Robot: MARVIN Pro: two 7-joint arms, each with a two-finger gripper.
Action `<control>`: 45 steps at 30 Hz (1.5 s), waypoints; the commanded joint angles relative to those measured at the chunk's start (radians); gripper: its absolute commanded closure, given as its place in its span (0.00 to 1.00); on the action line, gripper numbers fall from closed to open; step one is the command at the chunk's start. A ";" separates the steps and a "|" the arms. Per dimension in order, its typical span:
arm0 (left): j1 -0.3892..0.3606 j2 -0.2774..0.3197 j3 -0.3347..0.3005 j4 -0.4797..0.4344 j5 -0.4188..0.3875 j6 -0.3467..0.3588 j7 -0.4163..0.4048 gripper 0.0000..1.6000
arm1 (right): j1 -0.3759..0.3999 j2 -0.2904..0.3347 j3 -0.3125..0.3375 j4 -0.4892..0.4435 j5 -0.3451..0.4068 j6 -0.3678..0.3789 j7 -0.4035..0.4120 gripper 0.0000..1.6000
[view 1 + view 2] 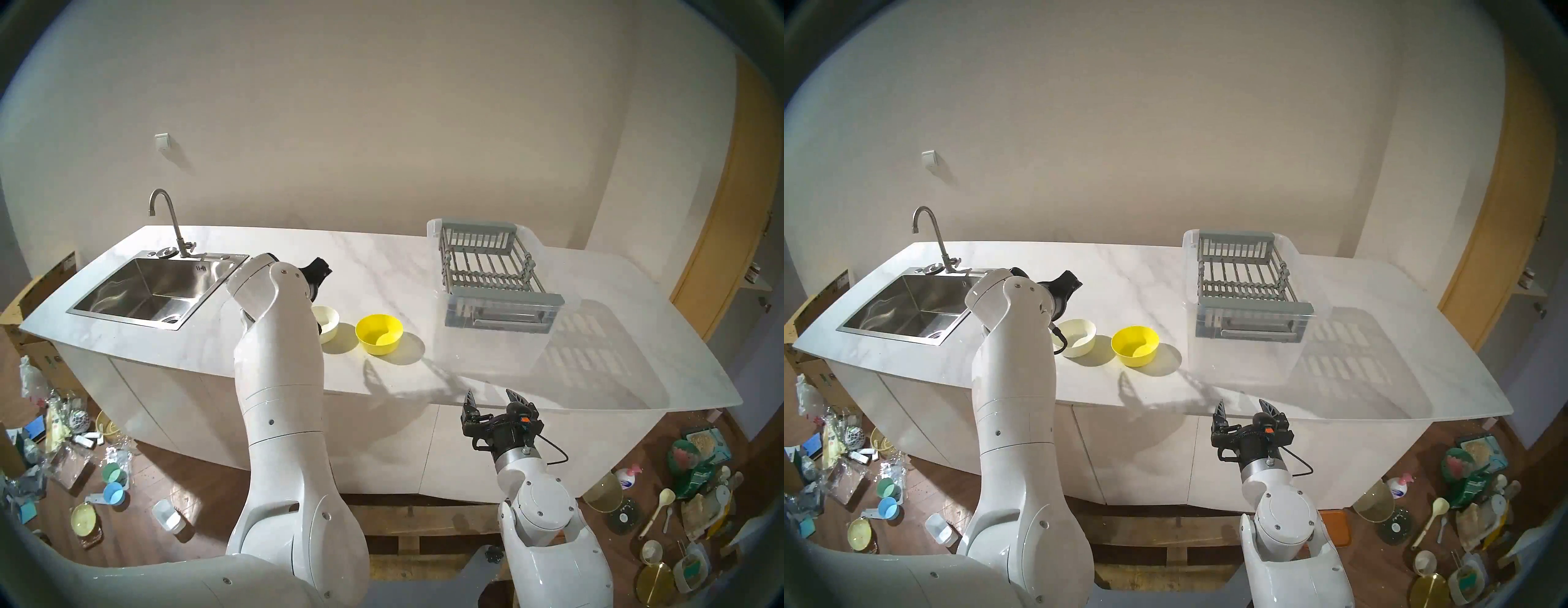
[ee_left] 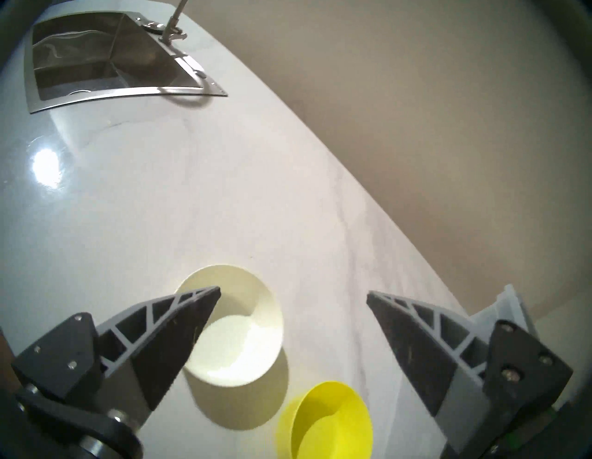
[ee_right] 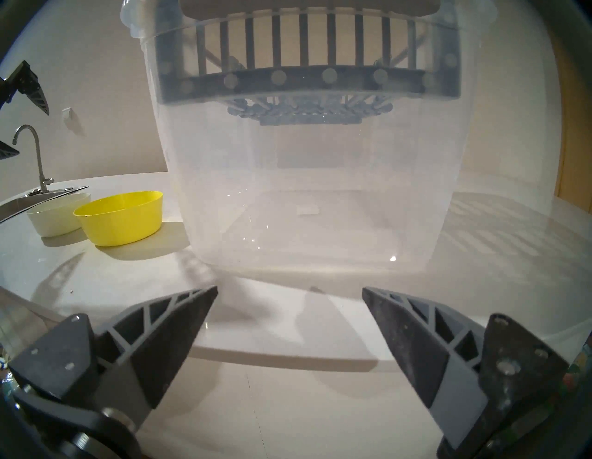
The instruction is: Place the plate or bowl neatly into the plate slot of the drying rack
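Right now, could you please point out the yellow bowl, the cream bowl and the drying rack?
yellow bowl point(image 1: 379, 333): head left view, inside.
cream bowl point(image 2: 243, 336): left wrist view, floor.
drying rack point(image 1: 507, 298): head left view, near end wall.

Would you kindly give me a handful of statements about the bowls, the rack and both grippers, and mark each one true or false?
1. The yellow bowl sits in the drying rack. False: it stands on the counter, and no dish shows in the rack.
2. The left gripper is open and holds nothing. True.
3. The drying rack rests on top of a clear plastic tub. True.
4. The cream bowl lies inside the sink. False: it stands on the counter beside the yellow bowl.
5. The right gripper is shut on a bowl. False: it is open and empty, near the counter's front edge.
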 commanded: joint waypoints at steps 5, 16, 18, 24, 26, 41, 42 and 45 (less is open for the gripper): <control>0.003 0.008 0.071 -0.079 -0.074 0.033 0.059 0.00 | 0.005 0.000 0.000 -0.027 0.000 -0.005 0.000 0.00; 0.045 0.048 0.130 -0.043 -0.135 -0.020 0.131 0.00 | 0.004 0.000 0.000 -0.028 0.000 -0.004 0.000 0.00; 0.053 0.054 0.140 -0.045 -0.145 -0.029 0.138 0.00 | 0.004 0.000 0.000 -0.028 0.000 -0.004 0.000 0.00; 0.070 0.071 0.147 -0.028 -0.148 -0.067 0.147 0.00 | 0.004 0.000 0.000 -0.028 0.000 -0.004 0.000 0.00; 0.074 0.073 0.142 -0.020 -0.142 -0.093 0.152 0.00 | 0.004 0.000 0.000 -0.028 0.000 -0.004 0.000 0.00; 0.137 0.125 0.172 -0.018 -0.223 -0.273 0.151 0.00 | 0.004 0.000 0.000 -0.028 0.000 -0.004 0.000 0.00; 0.137 0.123 0.169 -0.014 -0.242 -0.276 0.158 0.00 | 0.004 0.000 0.000 -0.028 0.000 -0.004 0.000 0.00; 0.136 0.122 0.164 0.000 -0.263 -0.281 0.150 0.00 | 0.004 0.000 0.000 -0.028 0.000 -0.004 0.000 0.00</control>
